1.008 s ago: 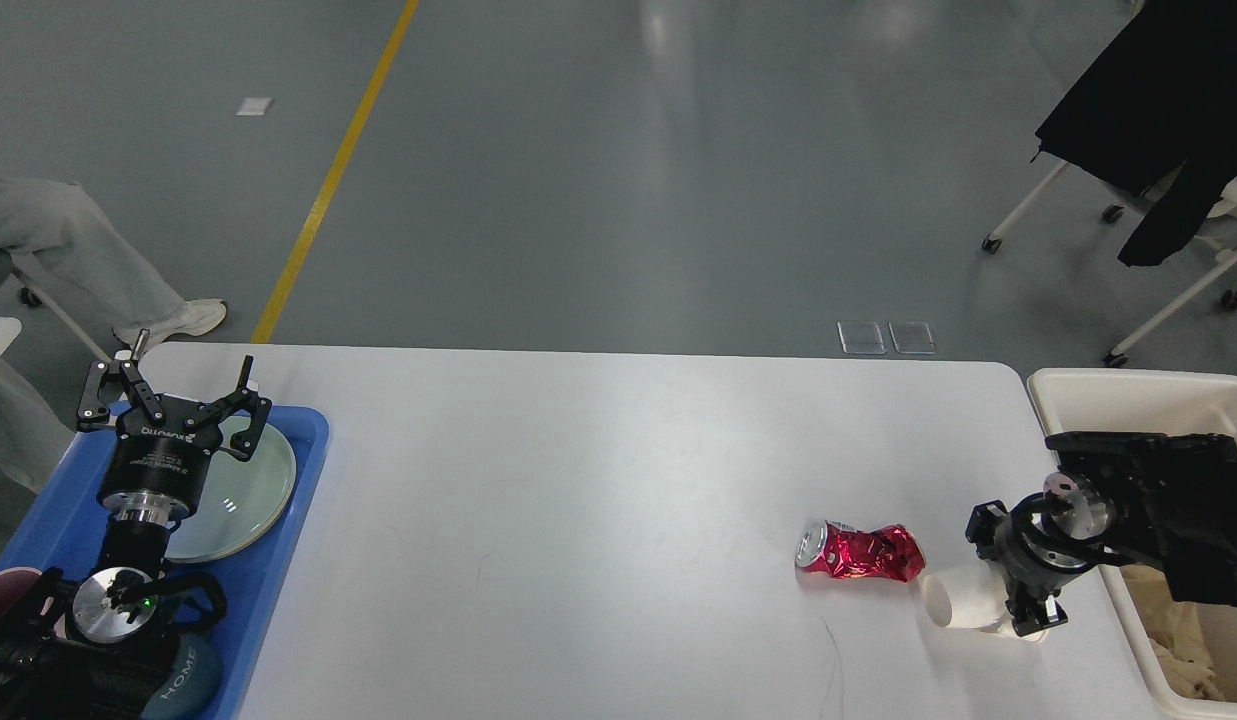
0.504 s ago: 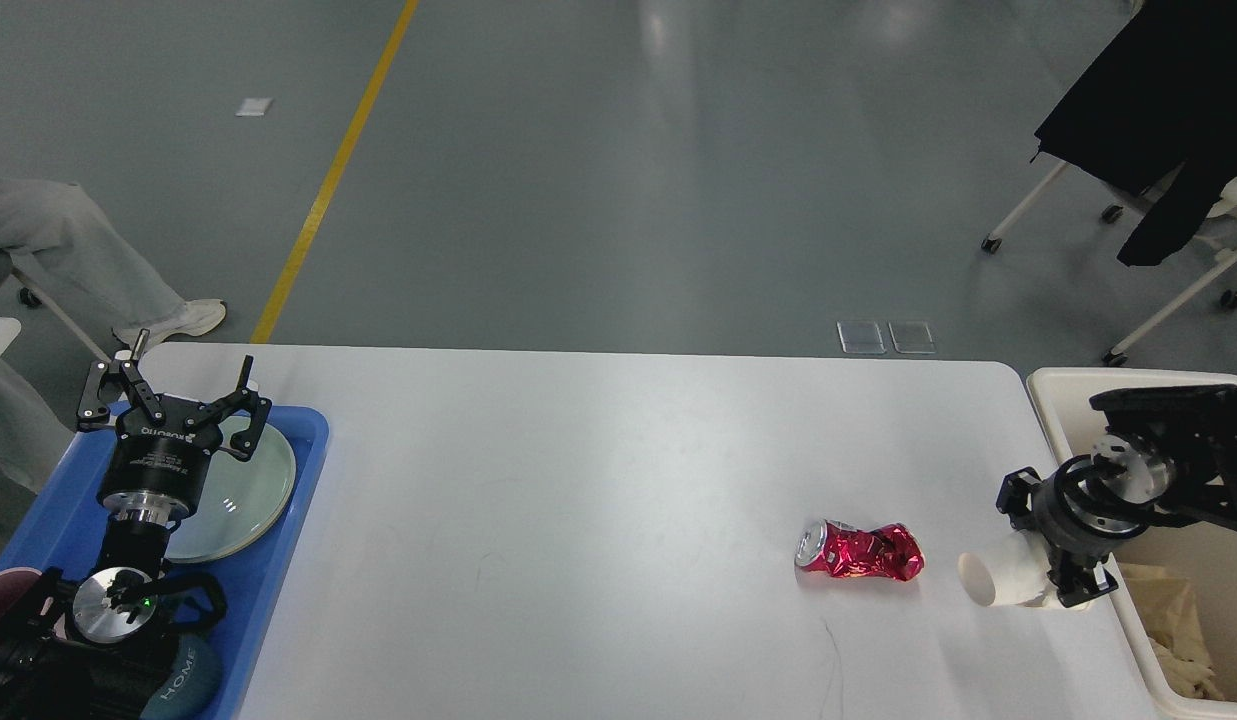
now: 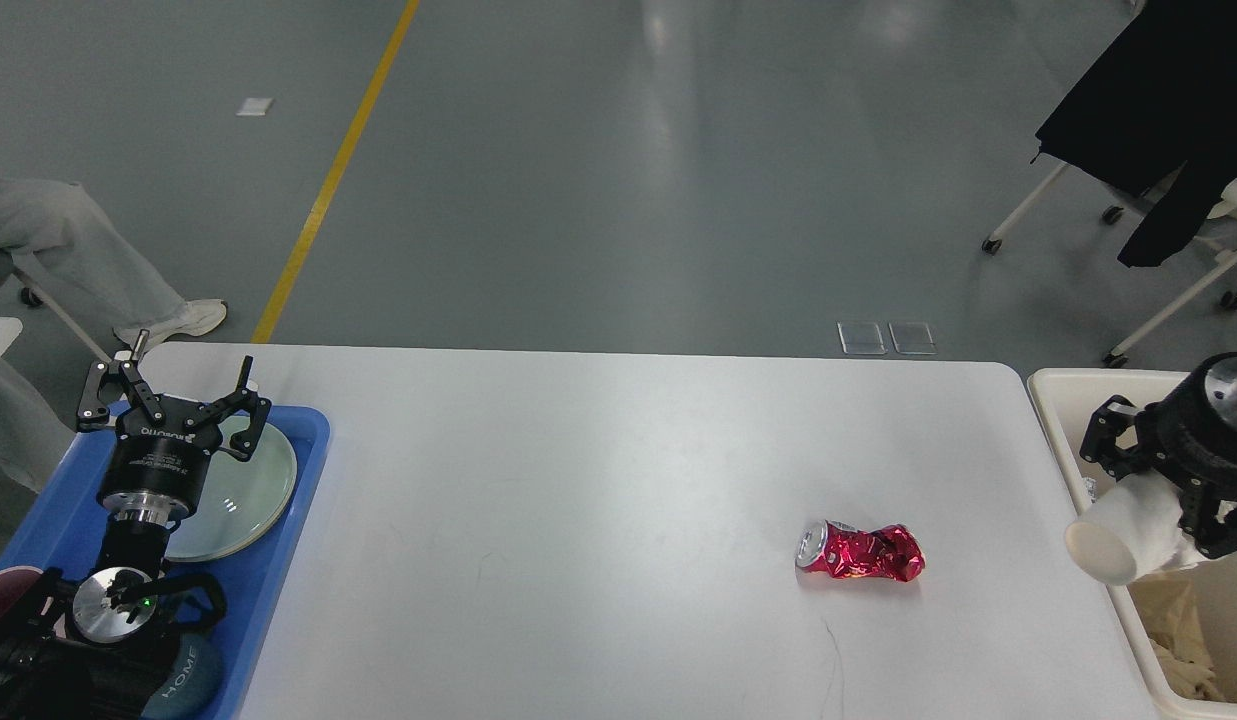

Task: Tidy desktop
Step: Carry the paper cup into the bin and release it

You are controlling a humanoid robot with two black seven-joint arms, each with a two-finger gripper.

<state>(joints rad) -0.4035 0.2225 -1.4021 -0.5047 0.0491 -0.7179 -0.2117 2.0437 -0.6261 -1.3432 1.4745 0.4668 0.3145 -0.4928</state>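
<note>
**Now carrying the cup over the bin**

My right gripper (image 3: 1158, 510) is clamped on a white paper cup (image 3: 1118, 535), light and crushable, held mid-wall above the cream bin (image 3: 1058, 400). Left of those fingers, 1 crushed red can (image 3: 860, 552) lies on the desktop (image 3: 578, 500): stiff, light, best pinched across its waist. My left gripper (image 3: 168, 395) hangs apart.

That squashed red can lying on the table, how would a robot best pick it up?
Come straight down on the crushed red can and pinch its flattened middle, fingers closing front to back. It lies on its side on the desktop, lengthwise left to right, so its narrow waist probably fits best.
</note>
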